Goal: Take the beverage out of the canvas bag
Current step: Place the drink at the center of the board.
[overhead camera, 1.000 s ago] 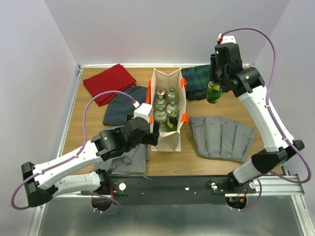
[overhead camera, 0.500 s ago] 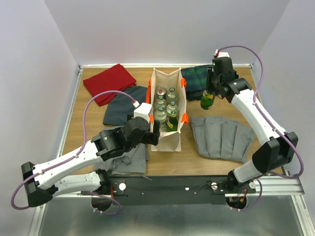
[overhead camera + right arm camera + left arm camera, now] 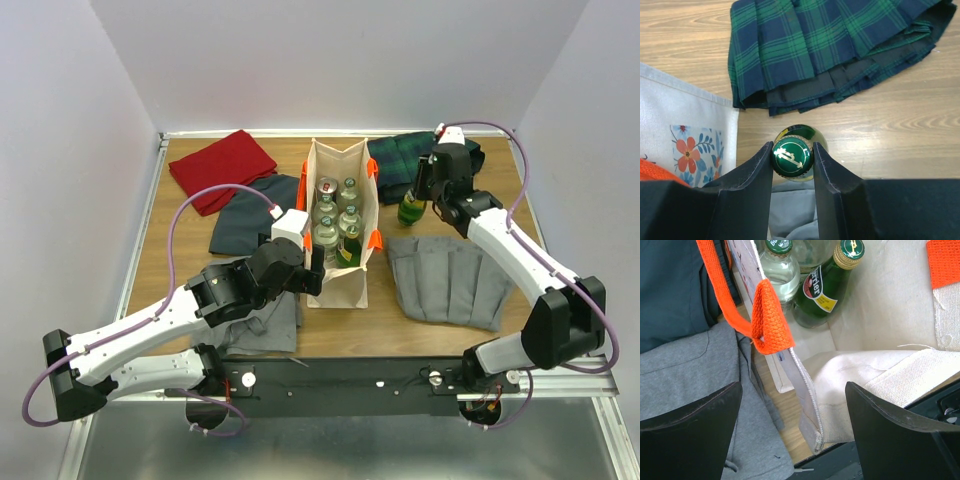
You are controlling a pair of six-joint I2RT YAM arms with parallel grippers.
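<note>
The step in hand looks like the set-down: the right gripper [image 3: 792, 156] has its jaws clamped on the capped neck of a green bottle [image 3: 412, 207], held upright outside the canvas bag [image 3: 339, 285], to the bag's right, between the plaid cloth [image 3: 830, 45] and the grey cloth [image 3: 450, 280]. Next, I judge, the bottle must go straight down onto bare wood, not onto cloth folds, before the jaws part. The left gripper [image 3: 792, 432] straddles the bag's left wall with its jaws apart, beside an orange handle [image 3: 767, 315]; more bottles [image 3: 827, 282] remain inside. Whether the held bottle's base already touches the surface [image 3: 900, 120] cannot be told: the wrist view looks straight down on the cap, and the arm partly covers the bottle from above
</note>
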